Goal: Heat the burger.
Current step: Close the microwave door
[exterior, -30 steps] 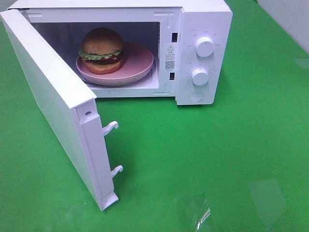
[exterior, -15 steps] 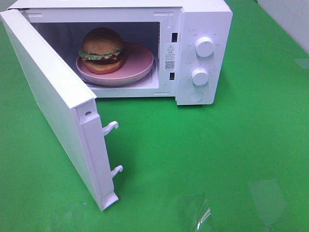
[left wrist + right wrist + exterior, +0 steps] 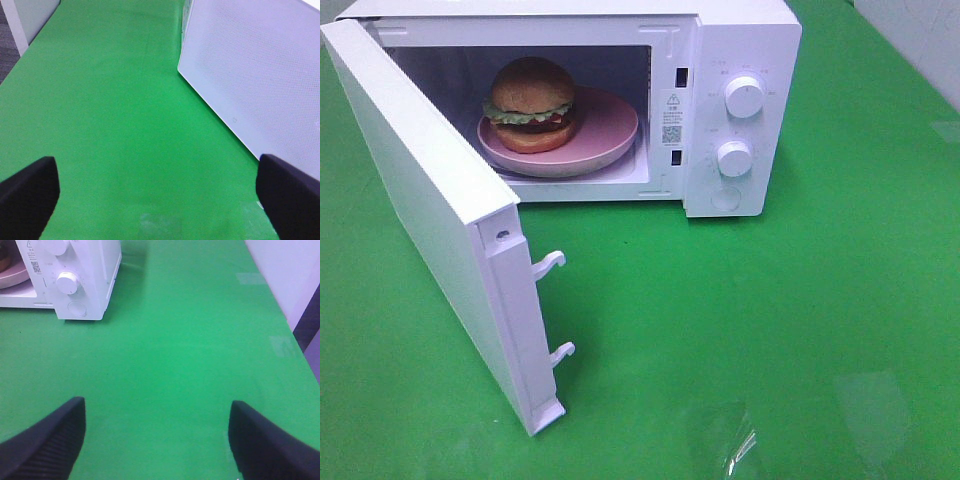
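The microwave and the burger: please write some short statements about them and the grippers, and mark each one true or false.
1. The door of the microwave is open. True.
2. The burger lies outside the microwave. False: it sits on the pink plate inside it.
3. Both the left gripper and the right gripper are open and empty. True.
4. The right gripper touches the microwave. False: it is apart from it, above the green table.

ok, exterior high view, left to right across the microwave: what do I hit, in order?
open door → burger → warning label → control panel. The plate is left out because it overlaps the burger.
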`<state>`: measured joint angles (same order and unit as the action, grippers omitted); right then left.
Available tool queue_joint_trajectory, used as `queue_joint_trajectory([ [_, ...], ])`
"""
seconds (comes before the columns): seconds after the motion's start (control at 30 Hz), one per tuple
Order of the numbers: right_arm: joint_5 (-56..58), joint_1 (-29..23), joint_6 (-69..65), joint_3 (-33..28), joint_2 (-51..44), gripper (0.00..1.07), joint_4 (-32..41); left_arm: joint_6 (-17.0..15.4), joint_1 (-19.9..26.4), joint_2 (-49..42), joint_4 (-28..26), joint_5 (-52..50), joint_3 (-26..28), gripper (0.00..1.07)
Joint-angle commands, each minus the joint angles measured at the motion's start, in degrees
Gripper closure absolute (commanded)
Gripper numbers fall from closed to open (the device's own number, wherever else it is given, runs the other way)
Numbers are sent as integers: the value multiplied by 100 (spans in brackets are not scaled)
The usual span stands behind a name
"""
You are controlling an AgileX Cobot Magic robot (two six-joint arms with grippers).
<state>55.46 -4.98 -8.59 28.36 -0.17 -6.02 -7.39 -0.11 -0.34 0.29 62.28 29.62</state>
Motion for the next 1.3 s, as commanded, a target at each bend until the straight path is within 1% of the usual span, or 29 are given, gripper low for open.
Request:
queue_joint_trajectory([
  [0.03, -40, 29, -29, -11, -155, 32, 17, 17, 17, -74, 11, -97, 6, 6],
  [1.3, -40, 29, -29, -11, -155, 32, 17, 17, 17, -74, 6, -103, 11, 6],
])
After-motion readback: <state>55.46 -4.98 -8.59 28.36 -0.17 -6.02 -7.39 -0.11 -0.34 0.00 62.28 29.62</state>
